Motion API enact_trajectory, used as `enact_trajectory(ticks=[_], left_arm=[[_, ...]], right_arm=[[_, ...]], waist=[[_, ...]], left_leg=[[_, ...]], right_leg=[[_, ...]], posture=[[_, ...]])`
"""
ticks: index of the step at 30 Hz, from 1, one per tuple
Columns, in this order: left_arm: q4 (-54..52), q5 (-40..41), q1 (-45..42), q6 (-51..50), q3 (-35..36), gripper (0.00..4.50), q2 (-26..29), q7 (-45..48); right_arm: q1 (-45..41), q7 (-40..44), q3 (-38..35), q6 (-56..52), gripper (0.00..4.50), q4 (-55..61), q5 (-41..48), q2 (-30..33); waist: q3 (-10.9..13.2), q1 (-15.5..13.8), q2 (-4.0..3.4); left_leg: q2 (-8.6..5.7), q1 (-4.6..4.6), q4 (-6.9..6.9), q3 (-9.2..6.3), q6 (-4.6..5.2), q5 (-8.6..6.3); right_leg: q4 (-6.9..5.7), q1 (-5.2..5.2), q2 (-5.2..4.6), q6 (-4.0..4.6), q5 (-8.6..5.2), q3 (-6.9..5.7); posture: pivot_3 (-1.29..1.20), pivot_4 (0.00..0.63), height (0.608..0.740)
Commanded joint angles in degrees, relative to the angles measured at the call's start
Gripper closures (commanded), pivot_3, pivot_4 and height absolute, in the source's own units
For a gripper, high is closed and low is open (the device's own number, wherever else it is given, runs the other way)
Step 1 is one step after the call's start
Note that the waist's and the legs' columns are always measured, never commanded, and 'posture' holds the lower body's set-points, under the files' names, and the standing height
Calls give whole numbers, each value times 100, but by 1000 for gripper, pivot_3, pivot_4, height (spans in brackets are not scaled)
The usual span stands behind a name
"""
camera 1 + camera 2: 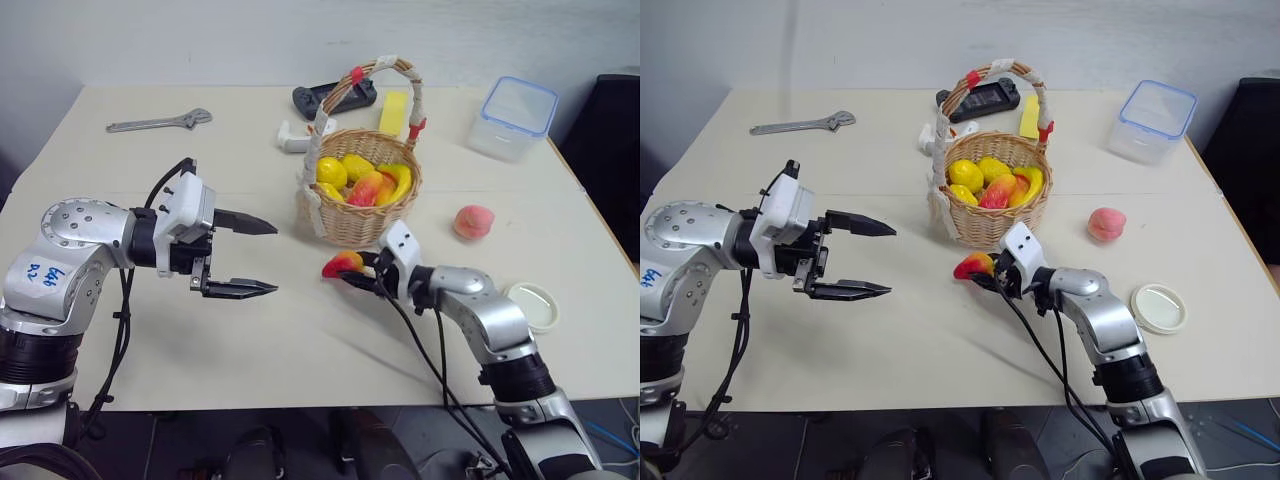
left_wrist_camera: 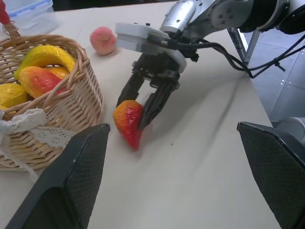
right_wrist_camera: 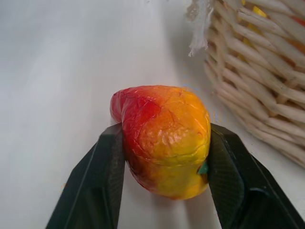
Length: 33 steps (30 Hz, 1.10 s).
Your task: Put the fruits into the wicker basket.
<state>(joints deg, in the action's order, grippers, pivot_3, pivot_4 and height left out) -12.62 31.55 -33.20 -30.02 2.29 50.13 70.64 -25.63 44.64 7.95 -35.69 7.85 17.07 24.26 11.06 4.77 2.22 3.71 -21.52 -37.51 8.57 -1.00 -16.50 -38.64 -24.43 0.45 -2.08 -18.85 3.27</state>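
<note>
- Two black fingers of the right gripper (image 1: 352,274) press against either side of a pointed red-and-yellow fruit (image 3: 164,138), which lies on the table (image 1: 200,340).
- Just beyond that gripper stands the wicker basket (image 1: 362,218), its woven wall close beside the pinched fruit but not touching it.
- Inside the basket lie yellow lemons (image 1: 332,172), a banana (image 1: 402,180) and another red-and-yellow fruit (image 1: 368,188).
- Off to the right gripper's outer side, well apart from it, a peach (image 1: 473,221) rests on the table.
- Nearer that arm's elbow sits a round white lid (image 1: 533,305).
- Opposite, the left gripper (image 1: 262,257) hovers with its jaws spread wide, holding nothing, pointing toward the right gripper.
</note>
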Motion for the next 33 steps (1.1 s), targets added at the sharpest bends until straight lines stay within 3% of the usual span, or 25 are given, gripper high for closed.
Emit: enact_trajectory(ticks=[1, 4, 7, 12, 15, 16, 19, 22, 29, 33], left_arm=[[-64, 60, -111, 41, 134, 0, 5, -56], [7, 43, -162, 75, 106, 0, -35, -58], [135, -6, -267, 155, 51, 0, -113, -57], [271, -90, -430, 266, -54, 0, -311, -104], [261, -119, -435, 302, -90, 0, -375, -114], [262, -125, -434, 308, -90, 0, -389, -112], [252, -122, -395, 332, -74, 0, -396, -96], [288, -125, -367, 380, -55, 0, -392, -72], [367, -151, -429, 428, -92, 0, -509, -128], [366, -150, -408, 435, -79, 0, -513, -111]], right_arm=[[36, 300, -541, -410, 2547, 982, 744, 307], [-345, 157, -983, -971, 2547, 1221, 1284, 428], [-1273, -189, -1252, -1194, 2547, 769, 1371, 400], [-2600, -688, -768, -332, 2547, -865, 341, 316], [-2943, -779, -437, 353, 2547, -1780, -230, 231], [-3000, -782, -358, 552, 2197, -2025, -363, 187], [-3021, -741, -252, 866, 1207, -2297, -574, 125], [-2879, -686, -469, 774, 148, -1866, -457, 252], [-1736, -206, -1619, -189, 31, -124, 313, 1515], [-1059, -284, -2414, -652, 31, -53, 544, 2120]], waist=[[0, 5, 0], [0, 22, 0], [0, 37, 0], [0, 29, 0], [0, 29, 0], [0, 31, 0], [0, 31, 0], [0, 26, 0], [0, -73, 0], [0, -46, 0]], left_leg=[[0, -1, 1, 0, 0, 0], [1, 0, 0, 0, 0, 0], [-1, 3, -3, 2, 0, 4], [-2, 8, 8, 0, -3, 18], [-2, 5, 14, 2, -3, 19], [-2, 3, 19, 3, -3, 20], [-1, -11, 31, 6, -3, 20], [0, -77, 22, 7, -5, 21], [0, -95, 9, -1, -3, 19], [-1, -91, -10, 0, 3, 19]], right_leg=[[0, 0, 0, 0, 0, 0], [-3, 0, 0, 0, 0, 0], [-16, -4, 0, 1, 1, 2], [-20, -8, 1, 17, 10, 0], [-12, -11, 1, 18, 10, 2], [-9, -13, 1, 18, 9, 2], [6, -28, 1, 18, 8, 3], [-9, -98, 0, 17, 7, 4], [-4, -105, -3, 16, 7, -3], [-12, -96, -3, 9, 10, 0]], posture=[[0, 150, 740], [0, 150, 740], [0, 150, 740], [0, 150, 740], [0, 150, 740], [0, 150, 740], [0, 150, 740], [0, 150, 740], [0, 150, 740], [0, 150, 740]])
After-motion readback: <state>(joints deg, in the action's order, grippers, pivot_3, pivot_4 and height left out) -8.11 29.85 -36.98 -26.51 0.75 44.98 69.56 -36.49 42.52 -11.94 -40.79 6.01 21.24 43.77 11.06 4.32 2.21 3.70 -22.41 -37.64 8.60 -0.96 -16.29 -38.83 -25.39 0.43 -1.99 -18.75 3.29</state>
